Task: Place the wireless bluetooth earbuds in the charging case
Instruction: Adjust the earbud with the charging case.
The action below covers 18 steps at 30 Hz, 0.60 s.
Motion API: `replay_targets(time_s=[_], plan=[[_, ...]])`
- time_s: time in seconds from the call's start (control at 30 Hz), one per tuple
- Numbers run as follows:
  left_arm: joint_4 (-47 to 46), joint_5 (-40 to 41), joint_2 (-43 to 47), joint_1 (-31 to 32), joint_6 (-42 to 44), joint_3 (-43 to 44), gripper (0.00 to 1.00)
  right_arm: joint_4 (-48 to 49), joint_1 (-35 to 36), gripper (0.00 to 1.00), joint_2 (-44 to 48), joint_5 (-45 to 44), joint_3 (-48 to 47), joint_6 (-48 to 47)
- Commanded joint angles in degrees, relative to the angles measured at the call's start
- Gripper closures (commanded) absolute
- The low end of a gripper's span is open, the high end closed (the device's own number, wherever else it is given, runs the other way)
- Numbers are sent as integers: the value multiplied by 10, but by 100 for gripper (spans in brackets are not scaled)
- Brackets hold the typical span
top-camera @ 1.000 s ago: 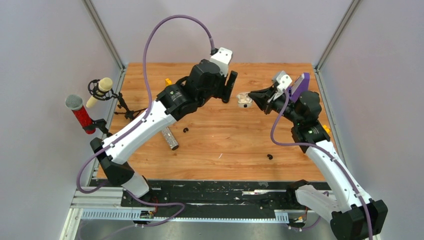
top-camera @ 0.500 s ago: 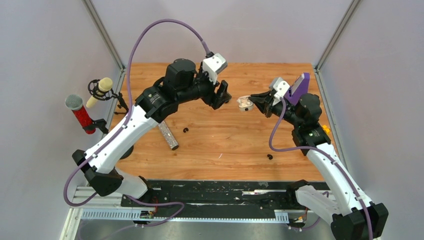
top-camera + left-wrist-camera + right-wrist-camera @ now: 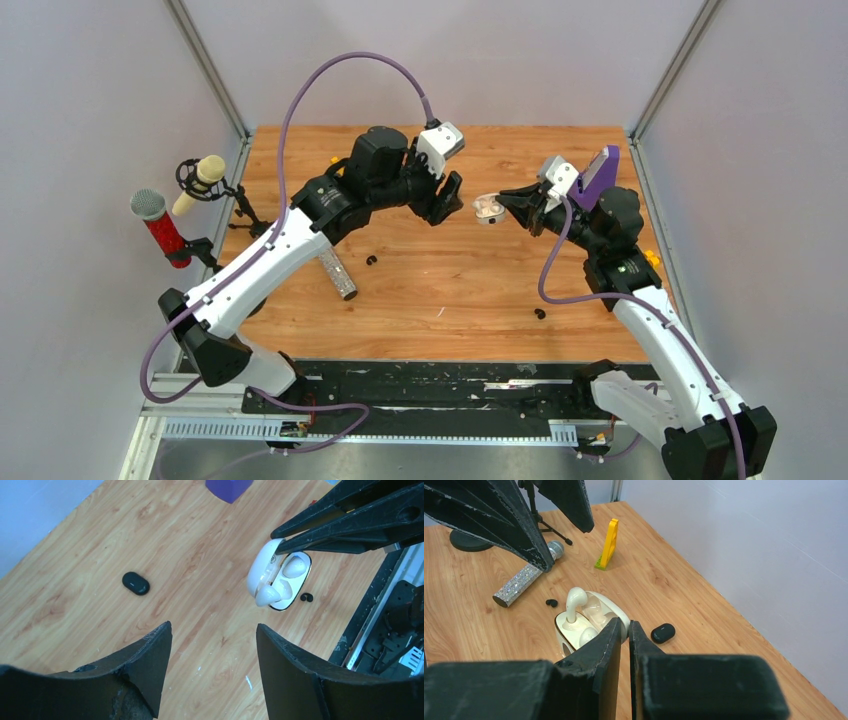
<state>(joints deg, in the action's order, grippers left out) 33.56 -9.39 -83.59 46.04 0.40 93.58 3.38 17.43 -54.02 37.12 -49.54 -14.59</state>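
My right gripper [image 3: 624,621] is shut on the lid edge of the open white charging case [image 3: 591,620] and holds it above the table [image 3: 470,290]. One white earbud [image 3: 574,600] stands in the case with its stem sticking up. Another white earbud [image 3: 586,636] lies seated beside it. In the top view the case [image 3: 488,208] hangs at the right gripper's [image 3: 503,203] tip. My left gripper [image 3: 450,200] is just left of it, open and empty. In the left wrist view the left gripper [image 3: 212,625] frames bare wood, with the case [image 3: 277,577] up to the right. Black earbuds [image 3: 371,262] [image 3: 540,313] lie on the table.
A black case [image 3: 663,632] lies on the wood off to the side of the white one. A glittery silver cylinder [image 3: 338,275] lies at centre left. Small yellow pieces [image 3: 336,162] [image 3: 652,258] sit at the back left and by the right arm. Two microphones [image 3: 160,225] stand on the left edge.
My left gripper has come down a little and toward the front and its jaws have narrowed somewhat. The right gripper still holds the case in nearly the same spot.
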Motion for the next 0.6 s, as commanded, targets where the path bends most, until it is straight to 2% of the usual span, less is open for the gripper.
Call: replay_targets(time_s=[0.0, 0.57], plan=[[-24, -4, -6, 1, 3, 9, 30, 11, -3, 100, 5, 15, -6, 4], [-9, 14, -42, 24, 13, 47, 33, 11, -3, 100, 3, 30, -4, 9]])
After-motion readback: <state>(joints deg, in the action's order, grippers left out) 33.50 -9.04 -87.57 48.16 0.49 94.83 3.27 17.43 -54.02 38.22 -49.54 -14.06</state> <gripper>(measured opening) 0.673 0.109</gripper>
